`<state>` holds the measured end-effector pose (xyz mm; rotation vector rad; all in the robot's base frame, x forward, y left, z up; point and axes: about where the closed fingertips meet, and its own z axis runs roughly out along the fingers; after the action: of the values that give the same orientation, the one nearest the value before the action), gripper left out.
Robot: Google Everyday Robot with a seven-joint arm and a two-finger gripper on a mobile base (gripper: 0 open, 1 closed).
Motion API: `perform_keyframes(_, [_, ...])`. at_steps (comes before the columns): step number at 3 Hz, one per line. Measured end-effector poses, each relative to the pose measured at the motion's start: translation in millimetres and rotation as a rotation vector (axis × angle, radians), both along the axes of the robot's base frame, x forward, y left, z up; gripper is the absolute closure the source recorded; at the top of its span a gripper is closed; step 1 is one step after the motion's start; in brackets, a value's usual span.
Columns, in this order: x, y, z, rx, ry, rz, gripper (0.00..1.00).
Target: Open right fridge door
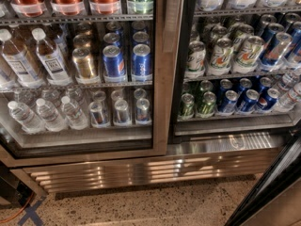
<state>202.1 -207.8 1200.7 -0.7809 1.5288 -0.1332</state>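
The claw is nowhere in the camera view, so I cannot tell whether it is open, closed or gripping the handle or anything else.

Nearest to where it would be, the right fridge door [273, 180] appears only as a dark slanting edge with a strip of glass across the near right corner. It seems swung well out from the fridge [160, 79]. Behind it the right compartment looks uncovered: green and blue cans [221, 55] stand on the wire shelves above a bare steel sill [225, 144]. The task looks done or nearly so.

Further left, the left door [80, 79] sits shut over water bottles and Pepsi cans, with the slatted base grille [141, 171] below. An orange cable [14, 213] lies on the speckled floor [141, 206] at the near left.

The likeliest trouble is the door swinging back if it is self-closing and nothing holds it. Pulling it wider could strain the hinge or bring the door against the robot. The cable could snag the base if it rolls left.
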Motion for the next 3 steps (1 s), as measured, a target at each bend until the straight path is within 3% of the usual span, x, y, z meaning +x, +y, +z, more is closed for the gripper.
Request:
perform_keyframes(2, [0.0,0.0,0.0,0.000,0.000,0.000,0.00])
perform_keyframes(3, [-37.3,-23.6,54.7,-0.056,-0.131,-0.104,0.00])
